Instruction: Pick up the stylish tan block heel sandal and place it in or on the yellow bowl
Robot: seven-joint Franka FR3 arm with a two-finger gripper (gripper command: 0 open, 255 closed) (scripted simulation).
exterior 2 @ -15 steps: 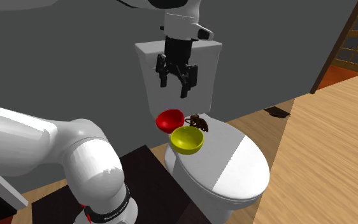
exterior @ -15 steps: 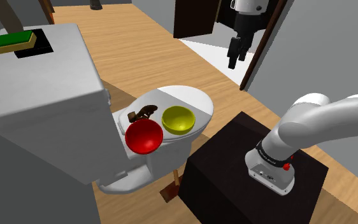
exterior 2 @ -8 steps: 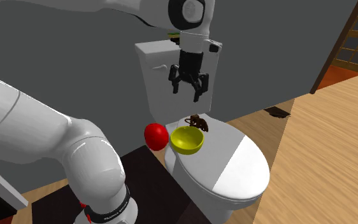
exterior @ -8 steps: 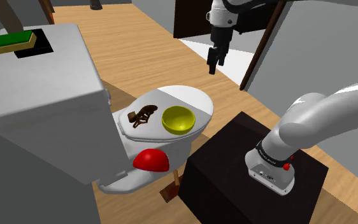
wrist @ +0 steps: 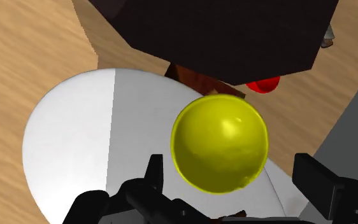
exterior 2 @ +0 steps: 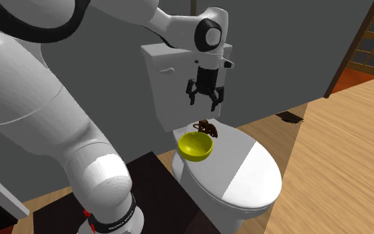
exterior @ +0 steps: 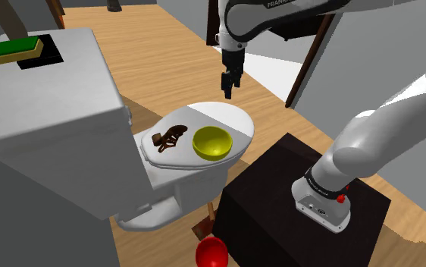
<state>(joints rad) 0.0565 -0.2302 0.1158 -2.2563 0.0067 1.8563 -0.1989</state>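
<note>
Tool (exterior 2: pixel 205 104) (fingers apart) above toilet lid (exterior: pixel 233 119), brown sandal (exterior: pixel 168 137) beside yellow bowl (exterior: pixel 211 142)

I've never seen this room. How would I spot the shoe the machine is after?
Find the white toilet; its closed lid carries two things. The sandal lies at the lid's end nearest the tank, beside the yellow bowl. It is small, dark brown and strappy, unlike the round, glossy bowl.
</note>
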